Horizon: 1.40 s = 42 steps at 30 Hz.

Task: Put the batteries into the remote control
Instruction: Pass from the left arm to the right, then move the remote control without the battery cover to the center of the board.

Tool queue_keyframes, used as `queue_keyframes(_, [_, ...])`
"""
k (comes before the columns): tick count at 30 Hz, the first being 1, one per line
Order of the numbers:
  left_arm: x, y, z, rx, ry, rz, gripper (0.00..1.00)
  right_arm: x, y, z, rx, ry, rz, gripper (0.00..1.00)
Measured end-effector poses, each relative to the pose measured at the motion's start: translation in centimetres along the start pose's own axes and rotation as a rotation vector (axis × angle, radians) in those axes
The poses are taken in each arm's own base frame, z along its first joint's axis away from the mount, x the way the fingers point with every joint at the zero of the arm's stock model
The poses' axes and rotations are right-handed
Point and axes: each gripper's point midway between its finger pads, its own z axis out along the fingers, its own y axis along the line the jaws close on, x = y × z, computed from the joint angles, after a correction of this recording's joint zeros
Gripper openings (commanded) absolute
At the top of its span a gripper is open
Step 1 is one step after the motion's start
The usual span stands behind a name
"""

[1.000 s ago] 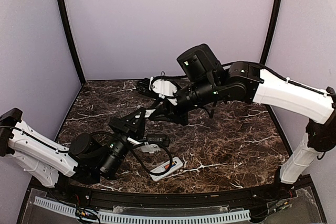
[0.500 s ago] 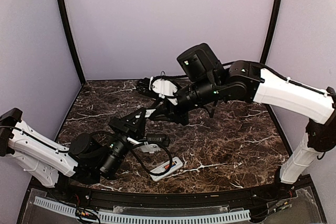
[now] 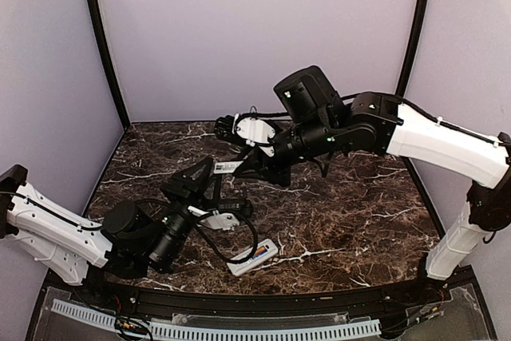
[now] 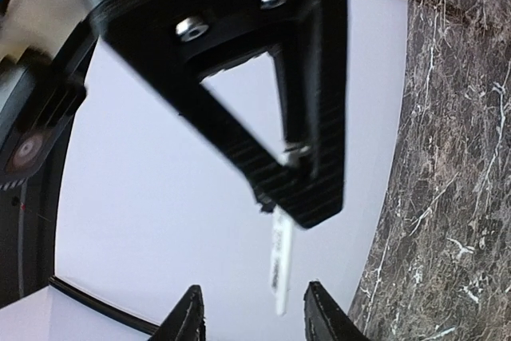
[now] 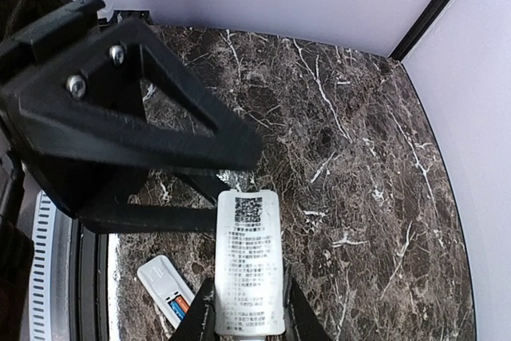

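Top external view, item one: we list the remote control point(image 3: 239, 266), a white handset lying flat on the dark marble table point(image 3: 359, 213) at lower centre of the frame, close to the near edge. Item two: the batteries point(image 3: 259, 254), which we see as an orange-red and a blue patch set in the remote's upturned face; in the right wrist view the same patch point(image 5: 182, 303) sits at lower left. Item three: the right gripper point(image 5: 249, 317), pressed onto both long edges of a flat white panel point(image 5: 249, 265) bearing printed text and a square code, held in the air well above and apart from the remote. Item four: the left gripper point(image 4: 254, 321), its fingertips point(image 4: 190, 317) spread at the bottom of the left wrist frame, the panel's thin edge point(image 4: 279, 265) hanging just above the gap; we cannot tell whether either tip touches it.
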Motion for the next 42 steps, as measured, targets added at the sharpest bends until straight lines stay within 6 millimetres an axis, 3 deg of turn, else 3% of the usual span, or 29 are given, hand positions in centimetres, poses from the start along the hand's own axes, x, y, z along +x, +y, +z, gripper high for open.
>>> queue_keyframes(5, [1.1,-0.3,-0.2,0.065,0.053,-0.172,0.61,3.1,-1.3,-0.3,0.022,0.049,0.032,0.00])
queue_keyframes(6, [1.0,-0.5,-0.2,0.107,0.056,-0.223,0.63,4.2,-2.3,-0.6,0.041,0.065,0.051,0.00])
queue_keyframes(12, [-0.1,-0.2,-2.2,0.390,-0.018,-0.801,0.81,9.8,-4.3,-1.8,0.089,0.149,0.121,0.00])
queue_keyframes(14, [-0.2,-1.4,-3.4,0.499,-0.012,-0.981,0.84,11.2,-4.5,-2.1,0.098,0.165,0.141,0.00])
queue_keyframes(16, [-0.8,-3.9,-4.4,0.623,0.029,-1.088,0.87,12.2,-4.5,-2.3,0.106,0.173,0.158,0.00])
queue_keyframes(19, [-1.9,-10.3,-6.1,0.838,0.157,-1.109,0.90,13.0,-4.6,-2.7,0.118,0.175,0.181,0.00])
queue_keyframes(23, [-1.8,-19.7,-9.2,1.084,0.391,-0.971,0.94,13.2,-4.5,-3.2,0.131,0.159,0.191,0.00])
queue_keyframes(26, [-0.4,-23.8,-11.0,1.197,0.518,-0.912,0.97,13.1,-4.5,-3.6,0.141,0.142,0.197,0.00])
queue_keyframes(32, [1.4,-25.1,-9.7,1.208,0.609,-0.963,0.98,13.2,-3.9,-4.4,0.142,0.118,0.211,0.00])
queue_keyframes(38, [0.4,-26.5,-9.9,1.267,0.581,-0.950,0.94,13.5,-3.4,-4.8,0.142,0.106,0.214,0.00])
queue_keyframes(42, [0.3,-27.8,-10.1,1.295,0.573,-0.907,0.85,13.3,-3.5,-5.0,0.146,0.098,0.211,0.00])
